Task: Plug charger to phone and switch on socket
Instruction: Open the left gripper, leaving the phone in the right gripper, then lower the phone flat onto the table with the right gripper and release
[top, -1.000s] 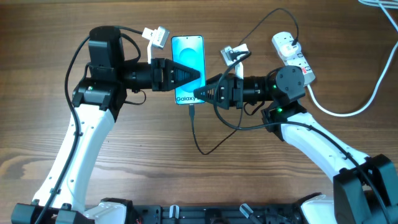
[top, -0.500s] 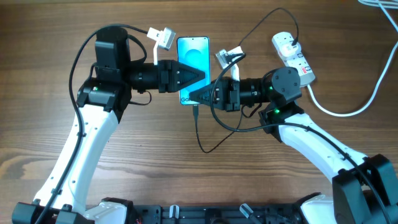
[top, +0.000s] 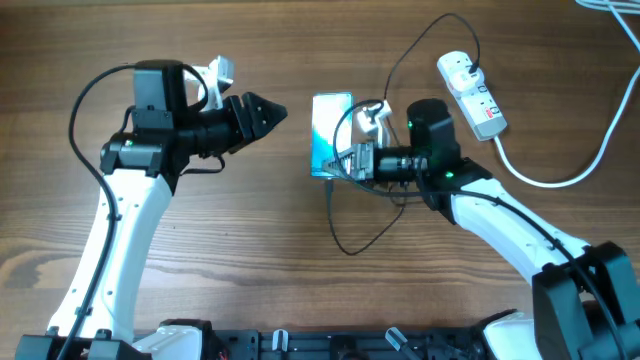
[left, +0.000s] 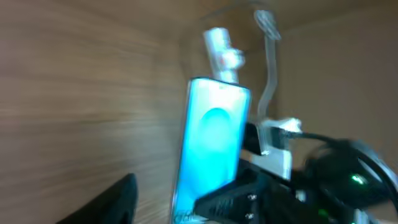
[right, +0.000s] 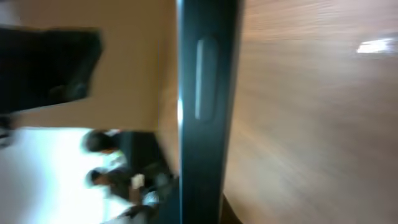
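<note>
The phone (top: 329, 133), teal-screened, is held tilted in the air in the overhead view. My right gripper (top: 345, 162) is shut on its lower part. In the right wrist view only the phone's dark side edge (right: 205, 93) shows. The left wrist view has the phone (left: 211, 140) ahead, with the right gripper (left: 249, 193) black against its lower end. My left gripper (top: 268, 110) is open and holds nothing, well left of the phone; one finger (left: 109, 202) shows. The charger's black cable (top: 345, 235) loops from the phone's lower end to the socket (top: 472, 92); its plug tip is hidden.
The socket's thick white cord (top: 560, 178) curves off to the right edge. Another white cable (top: 610, 10) crosses the top right corner. The wooden table (top: 250, 260) is bare in front of the arms.
The left gripper opened, let go of the phone and pulled back to the left. The right gripper shut on the phone, carried it right and lowered it.
</note>
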